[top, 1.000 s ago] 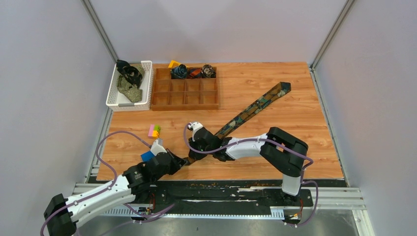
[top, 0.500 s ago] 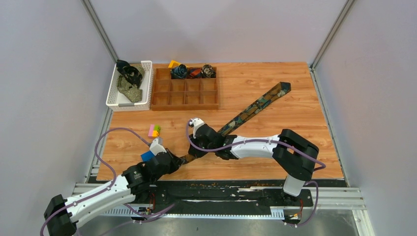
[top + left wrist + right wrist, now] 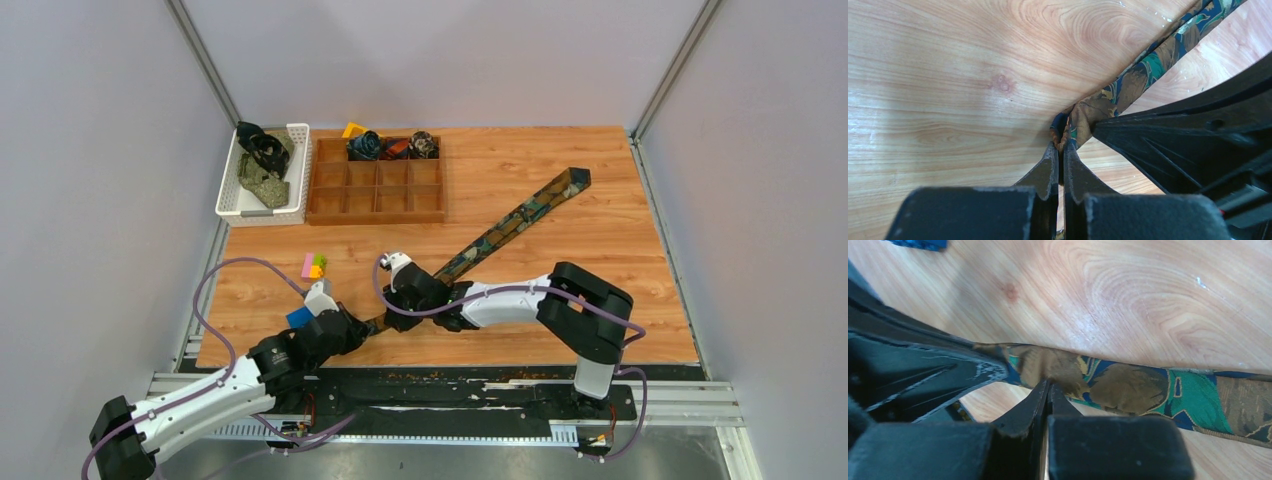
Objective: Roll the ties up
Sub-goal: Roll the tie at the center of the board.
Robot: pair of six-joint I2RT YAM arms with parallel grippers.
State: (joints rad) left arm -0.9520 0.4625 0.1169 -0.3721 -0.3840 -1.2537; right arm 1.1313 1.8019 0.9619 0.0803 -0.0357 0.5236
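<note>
A long green-brown patterned tie (image 3: 520, 215) lies diagonally across the table, wide end at the far right. My left gripper (image 3: 367, 326) is shut on the tie's narrow end (image 3: 1083, 112), which bunches at the fingertips (image 3: 1062, 145). My right gripper (image 3: 395, 318) is shut on the same tie (image 3: 1128, 387) a little further along, pinching its edge just beside the left fingers (image 3: 923, 375). Three rolled ties (image 3: 395, 146) sit in the back row of the wooden divider tray (image 3: 376, 203). More ties (image 3: 262, 165) lie heaped in the white basket (image 3: 232, 205).
Small plastic blocks (image 3: 314, 266) lie left of the grippers and a blue block (image 3: 299, 318) sits beside the left wrist. A yellow block (image 3: 352, 130) rests behind the tray. The table's front edge runs just below both grippers.
The right arm swung out to the right and came back, with its gripper staying on the tie. The left arm has barely moved.
</note>
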